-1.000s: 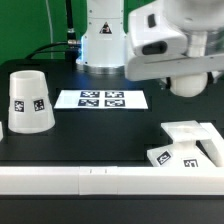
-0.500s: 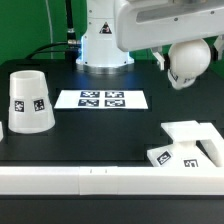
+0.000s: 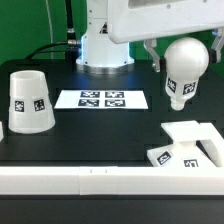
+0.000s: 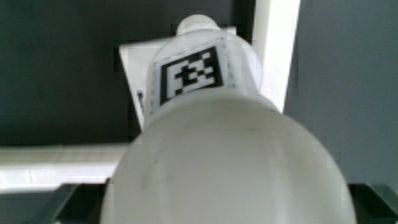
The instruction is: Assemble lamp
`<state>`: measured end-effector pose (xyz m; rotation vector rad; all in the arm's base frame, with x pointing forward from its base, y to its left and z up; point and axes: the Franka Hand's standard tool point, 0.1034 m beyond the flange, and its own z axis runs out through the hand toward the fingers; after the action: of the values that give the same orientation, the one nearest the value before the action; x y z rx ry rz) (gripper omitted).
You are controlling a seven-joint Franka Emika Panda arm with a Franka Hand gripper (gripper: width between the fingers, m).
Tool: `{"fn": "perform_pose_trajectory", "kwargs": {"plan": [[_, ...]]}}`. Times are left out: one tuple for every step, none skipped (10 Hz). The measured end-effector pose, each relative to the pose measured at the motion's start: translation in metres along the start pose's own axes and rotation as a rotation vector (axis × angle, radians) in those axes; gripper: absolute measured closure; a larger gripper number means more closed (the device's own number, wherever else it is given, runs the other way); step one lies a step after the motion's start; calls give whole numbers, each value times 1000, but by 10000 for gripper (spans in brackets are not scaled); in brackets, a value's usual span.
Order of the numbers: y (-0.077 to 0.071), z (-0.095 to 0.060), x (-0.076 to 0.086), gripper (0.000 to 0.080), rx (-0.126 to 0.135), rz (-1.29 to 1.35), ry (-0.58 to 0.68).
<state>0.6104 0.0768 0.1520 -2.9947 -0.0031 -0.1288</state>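
My gripper (image 3: 186,47) is shut on the round head of the white bulb (image 3: 184,70), holding it in the air with its tagged stem pointing down. It hangs above and a little behind the flat square base (image 3: 188,146), which lies at the exterior view's right against the front wall. In the wrist view the bulb (image 4: 222,140) fills most of the picture, its tag facing the camera, with the base (image 4: 139,62) beyond its tip. The tapered shade (image 3: 28,101) stands mouth down at the exterior view's left.
The marker board (image 3: 102,99) lies flat on the black table behind the middle. A low white wall (image 3: 90,181) runs along the front edge. The robot's white pedestal (image 3: 103,45) stands at the back.
The bulb has swung from tilting its stem toward the back to hanging stem down, and the gripper has risen and turned above the base.
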Motion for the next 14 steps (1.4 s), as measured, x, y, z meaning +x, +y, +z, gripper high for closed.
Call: {"fn": "perform_pose_trajectory", "kwargs": {"plan": [[1,-6,8,222,-5,1,67],[2,-6,14,222,-12,3,143],[4,-3,14,222,-21,3,216],[5,0,10,222,-21,3,207],[5,-1,16,222,-27,-22,211],[6,-2,25,222,-27,-36,218],[3,-1,28,222,-25,-39,220],[3,-1,28,222,-25,-39,218],[3,0,27,222,-25,-39,217],[3,1,27,222,-25,-39,219],[1,4,26,222,-25,-42,217],[0,6,26,222,-24,-44,215],[-1,8,25,222,-24,-45,211],[-1,11,24,222,-24,-45,207]]}}
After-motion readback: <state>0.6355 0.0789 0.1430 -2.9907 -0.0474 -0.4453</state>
